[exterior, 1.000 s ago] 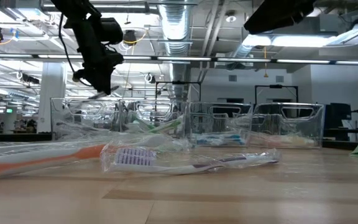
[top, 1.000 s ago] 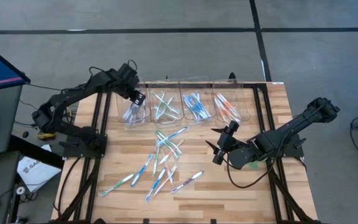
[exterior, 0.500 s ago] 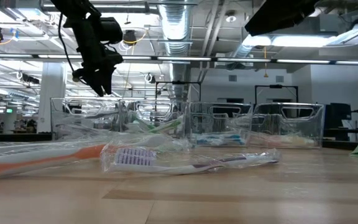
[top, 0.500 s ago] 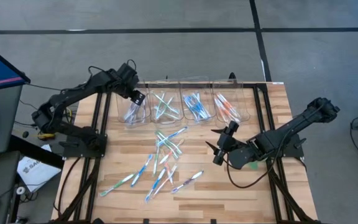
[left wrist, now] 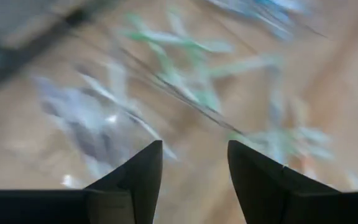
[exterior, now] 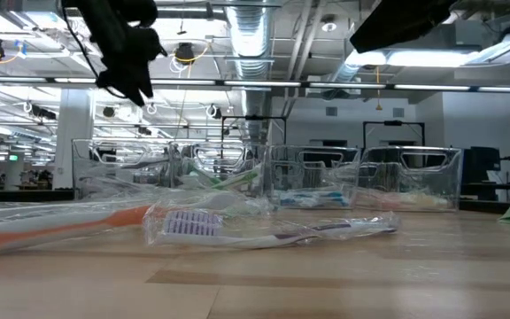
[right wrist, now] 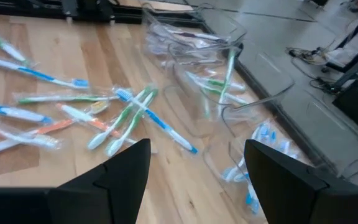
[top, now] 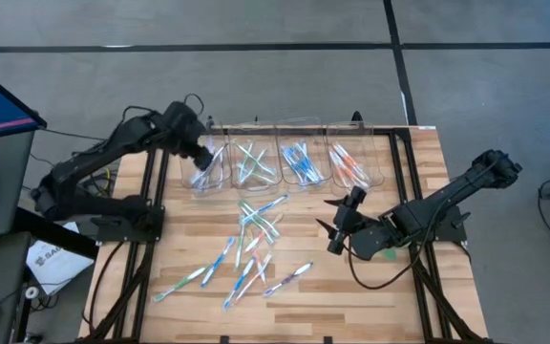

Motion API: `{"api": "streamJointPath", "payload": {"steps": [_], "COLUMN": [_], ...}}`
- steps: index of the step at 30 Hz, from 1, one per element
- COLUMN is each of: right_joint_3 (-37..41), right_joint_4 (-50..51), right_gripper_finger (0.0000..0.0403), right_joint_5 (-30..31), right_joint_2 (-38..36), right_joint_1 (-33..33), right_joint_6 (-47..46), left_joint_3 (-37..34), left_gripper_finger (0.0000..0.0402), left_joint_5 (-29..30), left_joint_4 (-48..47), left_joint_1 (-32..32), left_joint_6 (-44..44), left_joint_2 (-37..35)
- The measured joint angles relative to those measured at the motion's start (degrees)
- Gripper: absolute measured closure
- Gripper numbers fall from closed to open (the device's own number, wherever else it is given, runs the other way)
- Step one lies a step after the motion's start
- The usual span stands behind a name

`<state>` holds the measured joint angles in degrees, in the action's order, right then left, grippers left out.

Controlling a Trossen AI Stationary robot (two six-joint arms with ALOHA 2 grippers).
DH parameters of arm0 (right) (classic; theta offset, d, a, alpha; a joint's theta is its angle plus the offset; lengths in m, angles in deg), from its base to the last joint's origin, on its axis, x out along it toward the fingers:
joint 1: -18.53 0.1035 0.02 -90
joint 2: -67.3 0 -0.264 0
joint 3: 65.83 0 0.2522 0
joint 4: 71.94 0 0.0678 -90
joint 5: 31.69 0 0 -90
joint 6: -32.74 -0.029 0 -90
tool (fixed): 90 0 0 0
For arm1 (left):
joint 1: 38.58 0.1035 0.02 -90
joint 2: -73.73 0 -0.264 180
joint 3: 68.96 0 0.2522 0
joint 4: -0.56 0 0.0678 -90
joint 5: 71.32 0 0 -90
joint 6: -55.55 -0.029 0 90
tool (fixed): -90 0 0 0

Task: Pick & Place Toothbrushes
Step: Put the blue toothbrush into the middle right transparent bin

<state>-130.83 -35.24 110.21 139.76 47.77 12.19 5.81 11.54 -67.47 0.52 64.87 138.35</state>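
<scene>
Above far-left bin (top: 203, 167), left pincer (top: 201, 158) hangs empty w/ fingers apart; right pincer (top: 337, 229) waits open by loose toothbrushes (top: 252, 239) on counter (top: 351, 296).

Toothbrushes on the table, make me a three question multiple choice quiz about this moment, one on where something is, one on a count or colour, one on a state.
1. Where is the left gripper?
A. over the leftmost of the clear bins
B. down among the loose toothbrushes
C. off the table's right edge

2. How many clear bins stand in the row?
A. two
B. four
C. six

3. How do the right gripper's fingers stand?
A. clamped on a toothbrush
B. pressed shut, empty
C. apart, empty

Answers:
1 A: the high view shows it above the leftmost bin, with the loose pile nearer the table's middle.
2 B: four bins sit side by side along the table's far edge.
3 C: the right wrist view shows a wide gap between its fingers with nothing in it.
</scene>
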Motion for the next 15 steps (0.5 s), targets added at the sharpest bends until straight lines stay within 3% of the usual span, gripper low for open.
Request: {"api": "streamJointPath", "payload": {"steps": [4,9,15], "right_joint_3": [0.0,0.0,0.0], "right_joint_4": [0.4,0.6,0.6], "right_gripper_finger": [0.0148,0.0148,0.0148], "right_joint_5": [-1.5,-1.5,-1.5], "right_joint_2": [0.0,0.0,0.0], "right_joint_1": [0.0,0.0,0.0], "right_joint_6": [0.4,0.6,0.6], "left_joint_3": [-2.0,-9.5,-21.9], "left_gripper_finger": [0.0225,0.0225,0.0225], "left_joint_5": [-5.3,-5.6,-1.4], "left_joint_4": [-1.6,0.1,14.0], "left_joint_1": [-8.7,-23.5,-40.5], "left_joint_6": [0.5,8.9,21.6], "left_joint_2": [-4.4,-8.6,-9.8]}}
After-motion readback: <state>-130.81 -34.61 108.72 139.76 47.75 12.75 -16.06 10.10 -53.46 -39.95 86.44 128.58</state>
